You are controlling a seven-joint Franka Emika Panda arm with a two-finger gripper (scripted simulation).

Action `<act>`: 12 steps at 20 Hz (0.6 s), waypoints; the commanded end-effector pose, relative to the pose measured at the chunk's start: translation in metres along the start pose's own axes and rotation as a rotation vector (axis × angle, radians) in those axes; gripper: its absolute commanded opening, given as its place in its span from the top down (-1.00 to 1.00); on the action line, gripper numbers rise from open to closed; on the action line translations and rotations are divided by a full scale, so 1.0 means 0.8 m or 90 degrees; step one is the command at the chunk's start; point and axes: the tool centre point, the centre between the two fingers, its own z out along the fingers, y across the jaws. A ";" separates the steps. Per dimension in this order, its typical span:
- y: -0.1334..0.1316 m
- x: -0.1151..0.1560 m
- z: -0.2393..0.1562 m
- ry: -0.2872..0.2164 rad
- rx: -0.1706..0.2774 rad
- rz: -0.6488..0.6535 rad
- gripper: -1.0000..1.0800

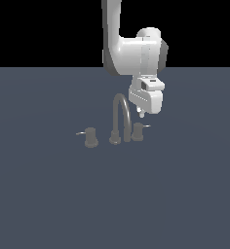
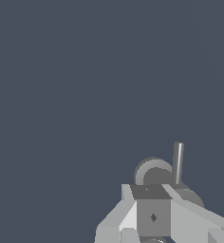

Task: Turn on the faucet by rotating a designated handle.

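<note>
The fingers hang just above the handle, apart from it; whether they stand open or closed cannot be told. In the wrist view the handle's round top and thin lever show beyond the grey finger block. The handle sits tight against the downturned tip of the faucet, so little room lies on that side. The twin knob stands well apart at the exterior view's left. Bare counter spreads all round.
</note>
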 end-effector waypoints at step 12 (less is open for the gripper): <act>-0.003 0.010 0.049 0.000 0.002 0.052 1.00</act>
